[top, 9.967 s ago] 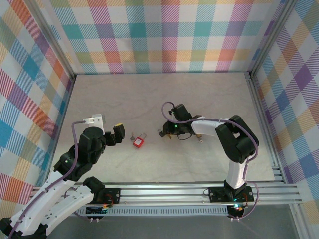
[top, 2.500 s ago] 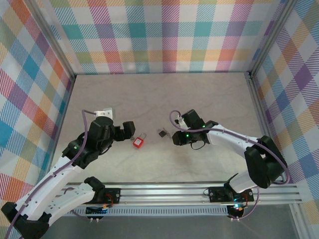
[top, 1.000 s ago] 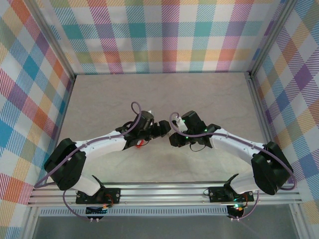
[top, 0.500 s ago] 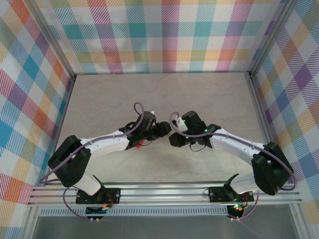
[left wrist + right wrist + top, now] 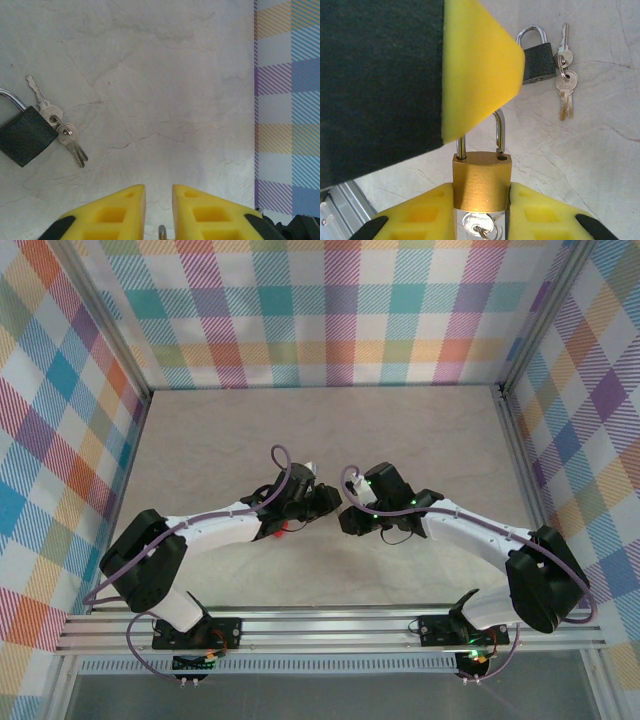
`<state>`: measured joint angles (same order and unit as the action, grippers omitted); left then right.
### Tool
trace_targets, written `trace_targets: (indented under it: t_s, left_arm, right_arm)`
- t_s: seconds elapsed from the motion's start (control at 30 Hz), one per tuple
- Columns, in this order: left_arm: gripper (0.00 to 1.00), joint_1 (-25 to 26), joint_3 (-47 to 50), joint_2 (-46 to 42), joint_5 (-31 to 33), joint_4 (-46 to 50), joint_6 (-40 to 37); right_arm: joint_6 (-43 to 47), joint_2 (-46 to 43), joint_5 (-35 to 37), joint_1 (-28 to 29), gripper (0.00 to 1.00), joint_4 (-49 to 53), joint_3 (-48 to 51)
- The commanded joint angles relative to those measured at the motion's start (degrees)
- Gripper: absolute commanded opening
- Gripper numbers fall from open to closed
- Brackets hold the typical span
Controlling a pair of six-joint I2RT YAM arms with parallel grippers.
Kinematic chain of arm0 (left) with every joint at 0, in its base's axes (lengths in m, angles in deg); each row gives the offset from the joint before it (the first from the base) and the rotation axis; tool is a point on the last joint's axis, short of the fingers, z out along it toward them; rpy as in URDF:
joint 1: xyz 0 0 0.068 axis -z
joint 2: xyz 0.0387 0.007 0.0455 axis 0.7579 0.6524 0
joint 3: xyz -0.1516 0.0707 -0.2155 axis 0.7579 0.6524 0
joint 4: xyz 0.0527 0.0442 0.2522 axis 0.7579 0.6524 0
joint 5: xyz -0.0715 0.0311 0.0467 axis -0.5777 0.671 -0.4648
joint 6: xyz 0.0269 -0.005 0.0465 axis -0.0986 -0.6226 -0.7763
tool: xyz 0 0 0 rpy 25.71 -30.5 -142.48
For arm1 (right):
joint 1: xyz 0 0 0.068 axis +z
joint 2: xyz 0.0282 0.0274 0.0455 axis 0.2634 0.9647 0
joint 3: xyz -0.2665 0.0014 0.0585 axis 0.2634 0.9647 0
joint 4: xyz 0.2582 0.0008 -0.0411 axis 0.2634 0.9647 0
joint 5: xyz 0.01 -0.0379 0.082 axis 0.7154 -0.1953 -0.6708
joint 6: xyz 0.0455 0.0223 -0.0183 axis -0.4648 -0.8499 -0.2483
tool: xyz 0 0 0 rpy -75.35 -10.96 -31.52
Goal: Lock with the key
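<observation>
While snug between right jaws, brass padlock (image 5: pixel 481 172), its shackle (image 5: pixel 499 131) between left jaws, grip unclear.

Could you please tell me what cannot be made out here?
Right wrist view: a finger of the left hand hides the shackle top of the brass padlock; its key is cut off by the bottom edge.
Left wrist view: the dark padlock is cut off by the left edge.
Top view: the left arm hides most of the red padlock.

My left arm (image 5: pixel 215 528) and right arm (image 5: pixel 470 530) are white shells with black joints, purple cables (image 5: pixel 280 448) and green lights (image 5: pixel 367 480), and my left claw (image 5: pixel 158 189) and right claw (image 5: pixel 481 187) carry yellow pads (image 5: pixel 110 216) with square recesses.
</observation>
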<state>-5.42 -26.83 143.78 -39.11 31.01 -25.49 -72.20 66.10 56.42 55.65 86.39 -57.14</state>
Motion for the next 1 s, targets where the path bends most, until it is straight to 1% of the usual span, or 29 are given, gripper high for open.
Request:
trace_targets:
  t_s: [0.0, 0.33, 0.53, 0.6, 0.8, 0.83, 0.97]
  left_arm:
    - [0.18, 1.21, 0.06, 1.03, -1.57, -2.29, 0.25]
    - [0.18, 1.30, 0.74, 1.73, -2.55, -3.05, 0.34]
    - [0.06, 1.35, 0.44, 1.76, -2.79, -3.14, 0.34]
    - [0.01, 1.35, 0.34, 1.79, -2.81, -3.15, 0.34]
    - [0.00, 1.29, 0.92, 1.24, -2.31, -3.14, 0.10]
    - [0.00, 1.25, 1.12, 0.89, -2.06, -3.14, -0.01]
    - [0.00, 1.24, 2.11, -1.08, -0.58, -3.62, -1.19]
  right_arm:
    - [0.99, -1.65, -1.00, 0.48, 0.24, -1.85, 0.75]
    - [0.80, -1.79, -0.66, 0.42, 0.24, -2.08, 0.88]
    - [0.72, -1.83, -0.92, 0.49, 0.24, -2.19, 1.02]
    - [0.81, -2.01, -0.83, 0.48, 0.24, -2.08, 1.02]
    - [0.90, -2.70, -0.40, 0.49, 0.25, -1.54, 1.21]
    - [1.02, -2.95, -0.27, 0.46, 0.26, -1.34, 1.20]
    - [1.16, -4.74, 0.28, 0.38, 0.38, -0.81, 1.29]
